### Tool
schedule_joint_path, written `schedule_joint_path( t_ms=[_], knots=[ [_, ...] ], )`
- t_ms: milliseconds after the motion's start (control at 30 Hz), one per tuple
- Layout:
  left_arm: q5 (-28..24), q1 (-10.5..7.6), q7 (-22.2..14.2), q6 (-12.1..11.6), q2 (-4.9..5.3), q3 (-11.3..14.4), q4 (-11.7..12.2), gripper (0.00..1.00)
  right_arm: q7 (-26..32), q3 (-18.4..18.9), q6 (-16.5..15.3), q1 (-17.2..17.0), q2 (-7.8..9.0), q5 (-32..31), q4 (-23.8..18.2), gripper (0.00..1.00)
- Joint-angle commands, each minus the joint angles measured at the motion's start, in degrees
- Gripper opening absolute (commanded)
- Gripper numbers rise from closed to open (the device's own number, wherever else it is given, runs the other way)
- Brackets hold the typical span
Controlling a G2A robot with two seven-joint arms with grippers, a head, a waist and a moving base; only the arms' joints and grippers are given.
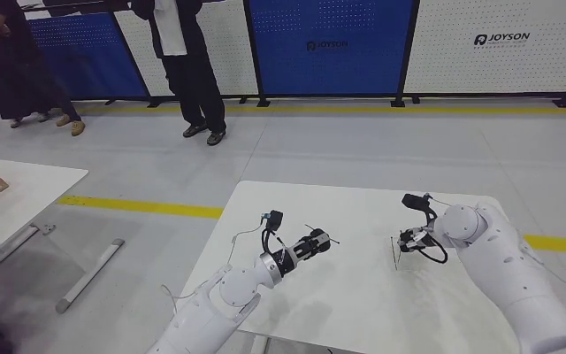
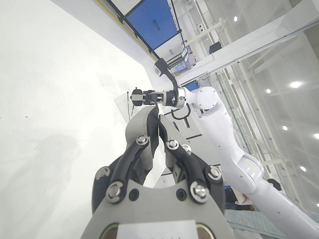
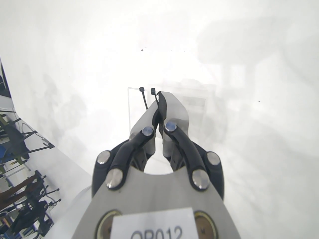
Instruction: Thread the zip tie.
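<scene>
My left gripper (image 1: 320, 241) (image 2: 157, 113) hangs over the white table (image 1: 354, 301) near its middle, shut on a thin black zip tie (image 1: 309, 228) whose end pokes out past the tips (image 2: 155, 104). To its right, my right gripper (image 1: 404, 239) (image 3: 159, 98) (image 2: 134, 98) is shut on another black zip tie (image 1: 393, 252) with its square head (image 3: 153, 91) free. A second, similar strip (image 3: 142, 95) shows beside it; I cannot tell whether it is a reflection. The two grippers are apart, the left pointing level toward the right, the right pointing mostly down.
A clear plastic sheet (image 3: 130, 110) (image 2: 122, 105) lies on the table under the right gripper. The table's front-left edge runs close to the left arm. Another white table (image 1: 26, 190) stands at the far left across bare floor.
</scene>
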Motion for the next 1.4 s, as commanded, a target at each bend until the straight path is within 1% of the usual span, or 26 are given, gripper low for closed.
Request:
schedule_joint_path(
  t_ms=[0,100,200,300,400,533,567,900,1000,1067,1200,1233,1300,1333,1367],
  knots=[
    [0.0,0.0,0.0,0.0,0.0,0.0,0.0,0.0,0.0,0.0,0.0,0.0,0.0,0.0,0.0,0.0],
    [0.0,0.0,0.0,0.0,0.0,0.0,0.0,0.0,-2.44,0.76,-0.39,-0.98,0.37,-0.03,-0.52,0.0],
    [0.0,0.0,0.0,0.0,0.0,0.0,0.0,0.0,-2.28,2.18,-1.59,-1.67,1.25,0.08,-1.56,0.0],
    [0.0,0.0,0.0,0.0,0.0,0.0,0.0,0.0,-1.9,3.47,-2.01,-2.55,2.19,-0.32,-3.32,0.0],
    [0.0,0.0,0.0,0.0,0.0,0.0,0.0,0.0,-1.76,5.39,-2.23,-4.02,3.45,-0.63,-6.07,0.0],
    [0.0,0.0,0.0,0.0,0.0,0.0,0.0,0.0,-1.09,8.5,-2.44,-7.13,5.39,-0.94,-11.66,0.0],
    [0.0,0.0,0.0,0.0,0.0,0.0,0.0,0.0,-0.85,9.03,-2.41,-7.65,5.65,-0.68,-12.48,0.0],
    [0.0,0.0,0.0,0.0,0.0,0.0,0.0,0.0,-0.85,9.03,-2.41,-7.65,5.65,-0.68,-12.48,0.0],
    [0.0,0.0,0.0,0.0,0.0,0.0,0.0,0.0,-3.56,9.51,-2.61,-8.71,5.85,-1.12,-13.61,0.0],
    [0.0,0.0,0.0,0.0,0.0,0.0,0.0,0.0,-4.55,10.9,-3.79,-9.48,6.41,-0.79,-14.46,0.0],
    [0.0,0.0,0.0,0.0,0.0,0.0,0.0,0.0,-7.81,15.13,-4.95,-12.24,8.24,-1.62,-18.12,0.0],
    [0.0,0.0,0.0,0.0,0.0,0.0,0.0,0.0,-8.62,16.74,-5.68,-13.78,8.91,-1.59,-20.18,0.0],
    [0.0,0.0,0.0,0.0,0.0,0.0,0.0,0.0,-10.73,19.47,-6.01,-16.55,9.97,-2.09,-23.95,0.0],
    [0.0,0.0,0.0,0.0,0.0,0.0,0.0,0.0,-12.48,21.34,-7.21,-19.01,10.67,-2.23,-27.21,0.0],
    [0.0,0.0,0.0,0.0,0.0,0.0,0.0,0.0,-13.96,22.89,-7.83,-21.08,11.19,-2.31,-29.62,0.0]
  ],
)
